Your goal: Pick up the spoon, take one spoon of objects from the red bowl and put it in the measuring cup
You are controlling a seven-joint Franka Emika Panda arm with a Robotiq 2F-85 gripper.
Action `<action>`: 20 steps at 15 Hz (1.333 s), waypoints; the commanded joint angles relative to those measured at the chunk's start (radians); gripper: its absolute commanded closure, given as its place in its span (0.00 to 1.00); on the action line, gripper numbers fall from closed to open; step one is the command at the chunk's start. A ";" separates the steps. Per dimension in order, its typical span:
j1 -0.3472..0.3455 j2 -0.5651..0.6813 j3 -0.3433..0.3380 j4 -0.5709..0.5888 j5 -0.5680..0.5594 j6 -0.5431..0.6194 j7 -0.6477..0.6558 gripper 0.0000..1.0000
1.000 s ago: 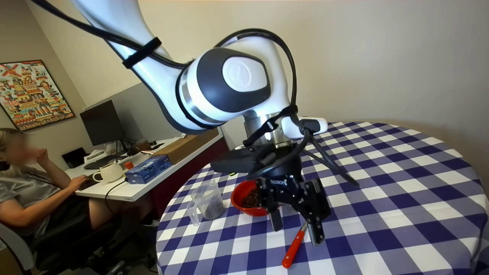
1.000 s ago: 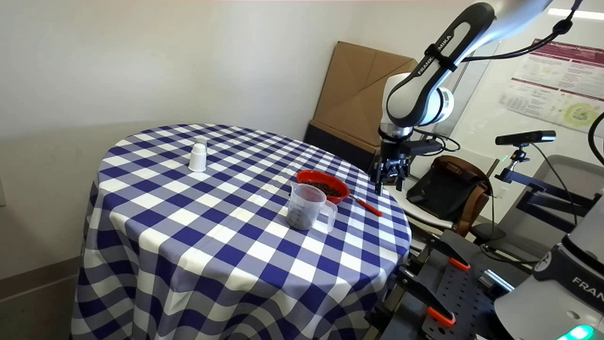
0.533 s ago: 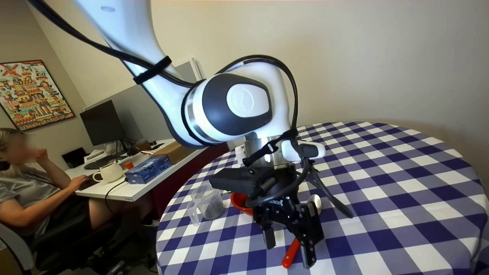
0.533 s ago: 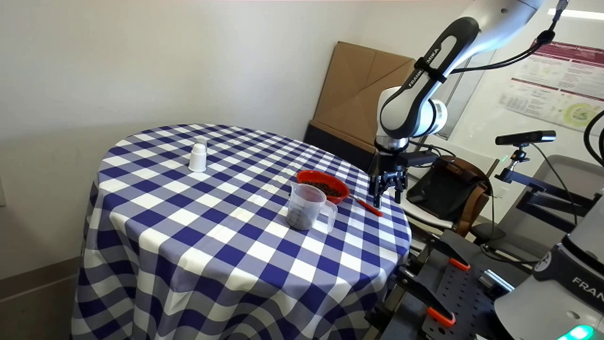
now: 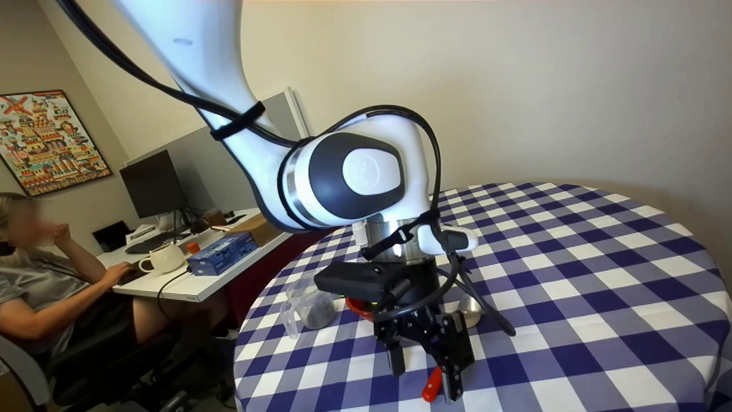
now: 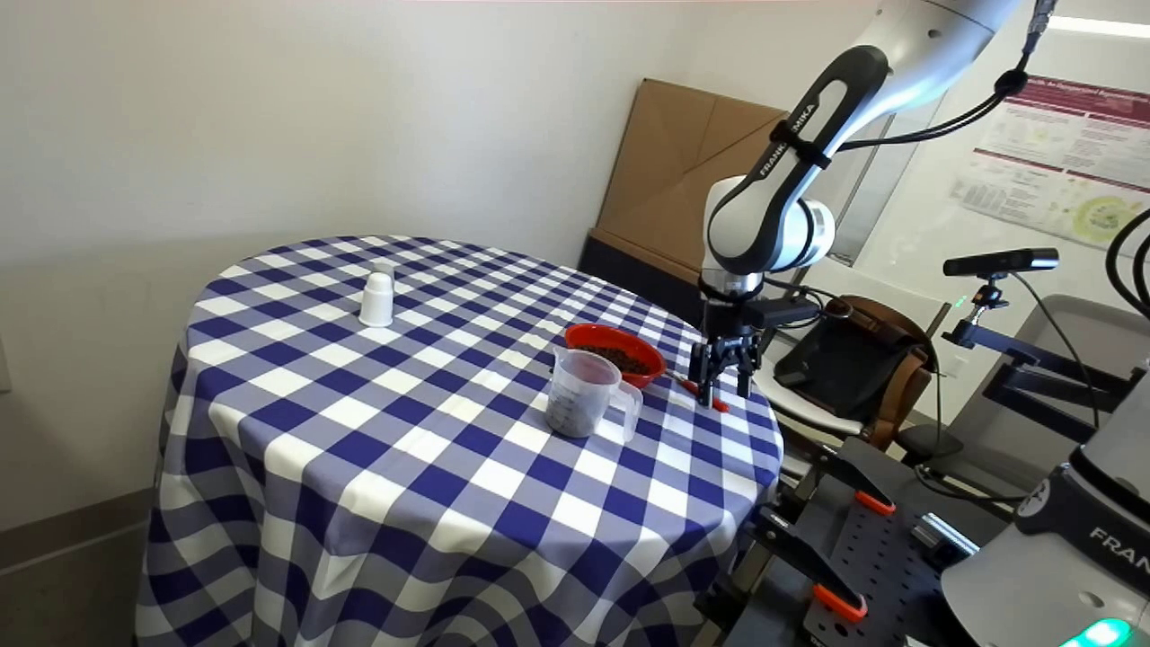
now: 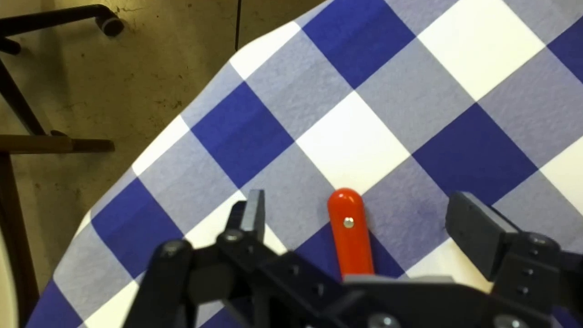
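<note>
My gripper (image 7: 357,195) stands open, its fingers wide apart on either side of the spoon's red handle (image 7: 351,237), touching neither side in the wrist view. The spoon lies on the checked cloth. Its shiny head (image 5: 470,312) shows behind the gripper in an exterior view, and the middle of the spoon is hidden there. The red bowl (image 6: 600,333) holds a heap of small dark brown objects (image 6: 622,358). In front of it in that view stands the clear measuring cup (image 6: 577,395), upright with a handle. The arm covers most of the bowl (image 5: 359,309) in an exterior view.
A white upturned cup stack (image 6: 376,302) stands on the far side of the round table. The table's edge (image 7: 157,148) runs close to the handle end. Beyond it is a chair with a bag (image 6: 831,355). A person (image 5: 51,286) sits at a desk.
The gripper has come down over the spoon's handle, its jaws staying open. The spoon's head has come into sight behind it. Spoon, bowl and cup have not moved.
</note>
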 commanded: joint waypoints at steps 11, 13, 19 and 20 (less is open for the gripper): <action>0.016 0.051 -0.002 0.044 0.019 0.029 -0.035 0.98; 0.015 0.044 0.000 0.041 0.020 0.025 -0.040 0.94; 0.021 0.035 -0.006 0.037 0.010 0.014 -0.049 0.34; 0.023 0.035 -0.007 0.036 0.008 0.014 -0.052 0.27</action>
